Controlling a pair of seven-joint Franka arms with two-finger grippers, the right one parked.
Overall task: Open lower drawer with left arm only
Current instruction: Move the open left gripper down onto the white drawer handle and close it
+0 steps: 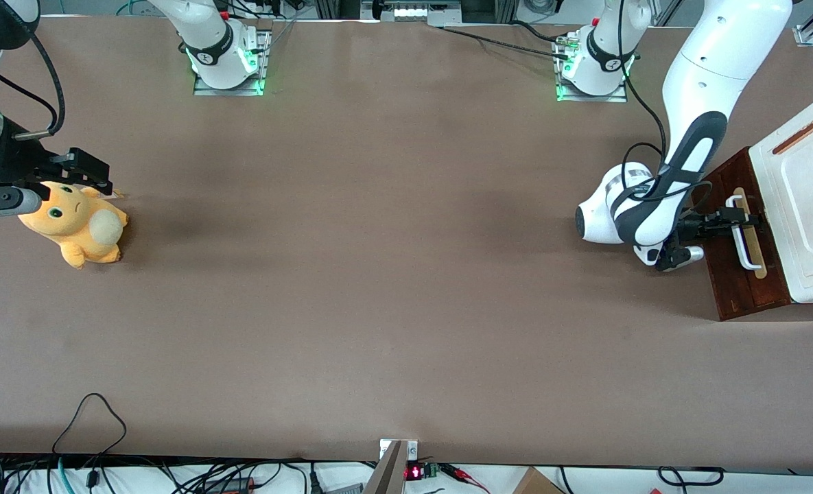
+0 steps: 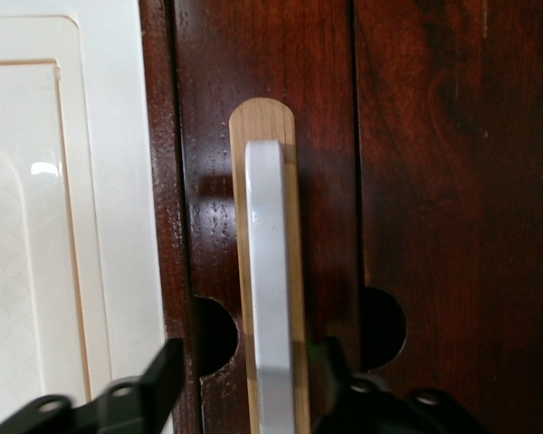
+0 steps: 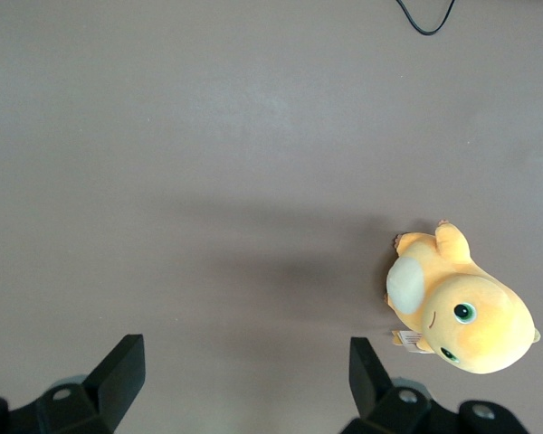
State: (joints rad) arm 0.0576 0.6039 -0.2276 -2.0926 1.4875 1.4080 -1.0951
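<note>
left wrist view: my gripper (image 2: 253, 398) straddles the white handle (image 2: 270, 271), one finger (image 2: 158, 384) toward the cabinet top (image 2: 63, 226), the other on the dark wood, both spread wide and clear of the bar, holding nothing. the handle sits on a pale wood strip (image 2: 238, 226) fixed to the reddish-brown drawer (image 2: 434, 181). two dark half-round notches flank the strip. the handle's near end is cut off by the frame edge, and my fingers are partly out of frame too. in the front view the drawer (image 1: 735, 274) lies at my working end of the table (image 1: 379, 274), its front turned toward the table's middle, tucked under the white cabinet top (image 1: 807, 206); nothing of its inside shows, so i cannot tell what it holds. my arm (image 1: 694, 137) reaches over it, and the gripper (image 1: 742, 221) covers the handle (image 1: 746, 254) about midway. i count one drawer front, one handle, one orange slot (image 1: 797, 137) in the cabinet top. one yellow plush toy (image 1: 77, 226) lies toward the parked arm's end, partly hidden by that arm's gripper. cables (image 1: 90, 425) trail at the table's near edge.
</note>
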